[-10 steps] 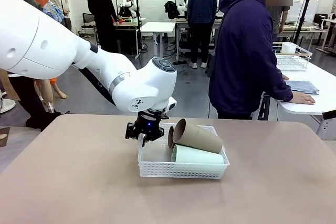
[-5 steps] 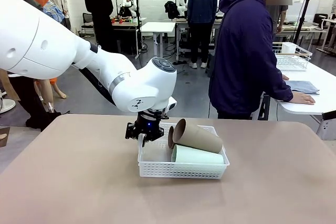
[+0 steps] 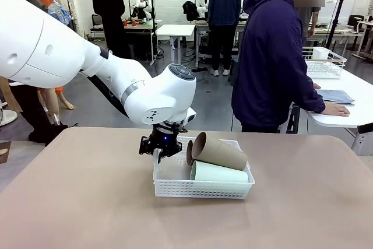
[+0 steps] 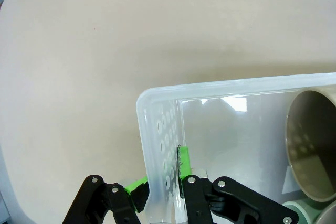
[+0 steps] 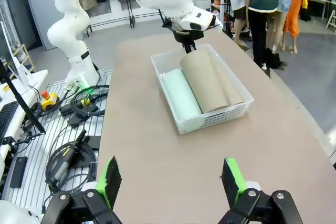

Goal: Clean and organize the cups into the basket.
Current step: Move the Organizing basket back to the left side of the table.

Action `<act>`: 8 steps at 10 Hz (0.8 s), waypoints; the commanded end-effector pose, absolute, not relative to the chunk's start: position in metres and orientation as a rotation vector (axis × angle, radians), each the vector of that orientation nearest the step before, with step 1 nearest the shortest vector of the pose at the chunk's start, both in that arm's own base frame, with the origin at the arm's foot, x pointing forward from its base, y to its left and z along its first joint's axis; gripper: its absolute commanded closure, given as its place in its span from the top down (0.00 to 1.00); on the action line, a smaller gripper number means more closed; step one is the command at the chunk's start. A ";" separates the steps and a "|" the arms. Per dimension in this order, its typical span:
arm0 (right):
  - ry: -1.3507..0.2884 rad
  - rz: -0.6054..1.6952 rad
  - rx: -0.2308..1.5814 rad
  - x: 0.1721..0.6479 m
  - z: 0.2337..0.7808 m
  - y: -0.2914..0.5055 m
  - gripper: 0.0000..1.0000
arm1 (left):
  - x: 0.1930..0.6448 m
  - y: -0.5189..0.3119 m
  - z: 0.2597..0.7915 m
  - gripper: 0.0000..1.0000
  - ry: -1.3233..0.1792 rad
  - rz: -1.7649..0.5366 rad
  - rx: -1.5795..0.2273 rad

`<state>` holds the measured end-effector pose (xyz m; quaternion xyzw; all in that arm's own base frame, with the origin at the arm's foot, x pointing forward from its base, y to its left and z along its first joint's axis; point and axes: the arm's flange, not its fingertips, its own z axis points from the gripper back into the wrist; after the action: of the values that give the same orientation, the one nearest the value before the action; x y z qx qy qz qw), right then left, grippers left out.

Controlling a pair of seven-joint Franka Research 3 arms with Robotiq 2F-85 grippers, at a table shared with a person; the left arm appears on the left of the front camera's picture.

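Front view shows the left hand [image 3: 161,151] clamped on the basket [image 3: 201,189] wall, cups [image 3: 218,151] lying inside; left wrist view shows pads pinching that thin wall, which could flex or slip if dragged; right wrist view shows the right hand [image 5: 170,182] spread apart, well short of the basket.

Almost nothing differs across the front views. At the far left of the background, the person in black clothing [image 3: 110,13] by the distant workbench has shifted slightly leftward, standing turned a little differently than a second ago. No difference can be made out in the arm, the white basket, the cups lying in it or the person in the dark hooded top at the side table.
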<state>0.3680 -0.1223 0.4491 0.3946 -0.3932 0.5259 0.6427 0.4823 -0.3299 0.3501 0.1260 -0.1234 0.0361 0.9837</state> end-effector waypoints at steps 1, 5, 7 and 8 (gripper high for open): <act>-0.888 1.206 0.905 0.366 0.449 -0.123 1.00 | 0.481 -0.329 0.350 0.00 -0.248 0.075 0.255; -0.767 0.770 1.267 0.370 0.446 -0.162 1.00 | 0.481 -0.329 0.350 0.00 -0.248 0.075 0.255; -0.530 0.279 1.434 0.357 0.443 -0.214 1.00 | 0.481 -0.329 0.350 0.00 -0.248 0.075 0.255; -0.337 0.064 1.395 0.348 0.437 -0.230 1.00 | 0.481 -0.329 0.350 0.00 -0.248 0.075 0.255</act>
<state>0.3417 -0.2180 0.4261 0.5776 -0.2819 0.2888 0.7096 0.4824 -0.3297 0.3501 0.1260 -0.1234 0.0363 0.9837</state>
